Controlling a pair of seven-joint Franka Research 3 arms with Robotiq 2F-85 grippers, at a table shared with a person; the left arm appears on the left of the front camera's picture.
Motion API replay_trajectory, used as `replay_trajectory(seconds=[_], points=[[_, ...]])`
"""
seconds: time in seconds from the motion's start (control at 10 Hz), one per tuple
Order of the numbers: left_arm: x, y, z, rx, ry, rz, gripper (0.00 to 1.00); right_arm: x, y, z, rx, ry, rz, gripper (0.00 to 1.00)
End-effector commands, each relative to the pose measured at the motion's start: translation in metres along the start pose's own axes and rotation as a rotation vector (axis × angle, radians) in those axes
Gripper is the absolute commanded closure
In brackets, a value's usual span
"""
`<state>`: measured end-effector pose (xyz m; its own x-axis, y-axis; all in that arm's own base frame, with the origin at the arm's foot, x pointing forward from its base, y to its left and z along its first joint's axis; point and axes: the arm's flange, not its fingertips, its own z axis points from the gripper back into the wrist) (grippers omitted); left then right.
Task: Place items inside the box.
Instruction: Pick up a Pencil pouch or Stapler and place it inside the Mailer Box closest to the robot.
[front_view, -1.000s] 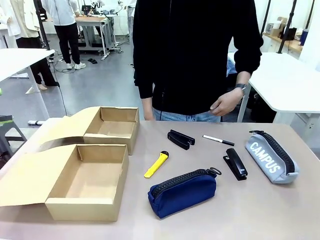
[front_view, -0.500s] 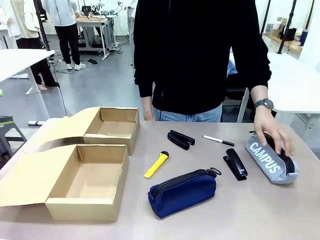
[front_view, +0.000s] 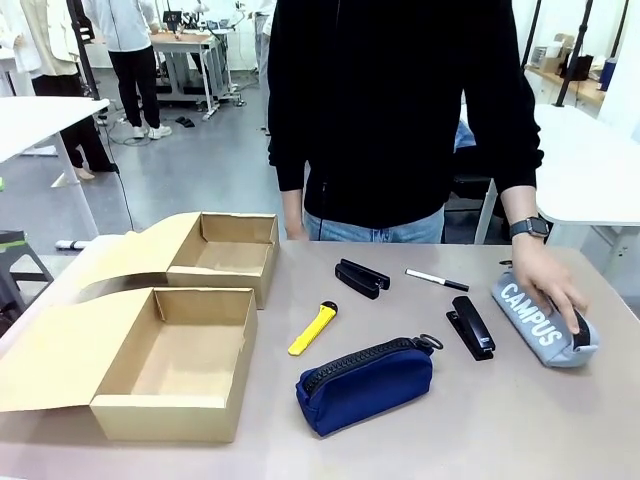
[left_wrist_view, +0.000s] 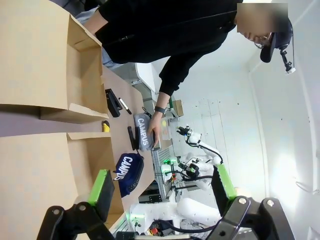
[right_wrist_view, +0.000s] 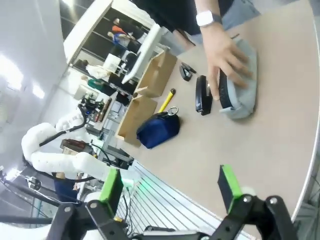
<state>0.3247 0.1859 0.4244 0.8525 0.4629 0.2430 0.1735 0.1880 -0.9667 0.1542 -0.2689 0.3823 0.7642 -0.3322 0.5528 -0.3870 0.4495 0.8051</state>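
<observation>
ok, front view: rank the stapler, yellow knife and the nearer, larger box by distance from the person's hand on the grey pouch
From the person's hand, which rests on the grey pouch at the robot's right:
1. black stapler, right beside the pouch, on its middle-of-table side.
2. yellow utility knife, mid-table.
3. larger cardboard box, far over on the robot's left, lid open.

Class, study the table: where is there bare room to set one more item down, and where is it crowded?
Bare table lies at the near right, bordered by the navy pouch, stapler and grey pouch. The near box floor is bare. Crowded: the middle, around yellow knife, clip piece and pen; a person's hand rests on the grey pouch.
</observation>
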Motion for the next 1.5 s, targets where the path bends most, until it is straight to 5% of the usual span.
replay_trajectory(seconds=[0.0,0.4,0.8,1.1,1.2,1.3,1.4], points=[[-0.001,0.0,0.001,-0.012,0.005,-0.023,0.0,0.027,-0.019,-0.018,0.034,0.028,0.004,0.0],[-0.001,0.0,0.001,-0.012,0.005,-0.023,0.0,0.039,0.011,-0.058,0.008,0.113,0.091,0.0],[-0.001,0.0,0.001,-0.012,0.005,-0.023,0.0,0.023,0.081,-0.207,0.204,0.579,0.512,0.0],[-0.001,0.0,0.001,-0.012,0.005,-0.023,0.0,-0.011,0.122,-0.31,0.311,0.511,0.793,0.0],[-0.001,0.0,0.001,-0.012,0.005,-0.023,0.0,-0.019,0.124,-0.326,0.231,0.512,0.754,0.0],[-0.001,0.0,0.001,-0.012,0.005,-0.023,0.0,0.074,0.128,-0.272,0.254,0.585,0.702,0.0],[-0.001,0.0,0.001,-0.012,0.005,-0.023,0.0,0.074,0.128,-0.272,0.254,0.585,0.702,0.0]])
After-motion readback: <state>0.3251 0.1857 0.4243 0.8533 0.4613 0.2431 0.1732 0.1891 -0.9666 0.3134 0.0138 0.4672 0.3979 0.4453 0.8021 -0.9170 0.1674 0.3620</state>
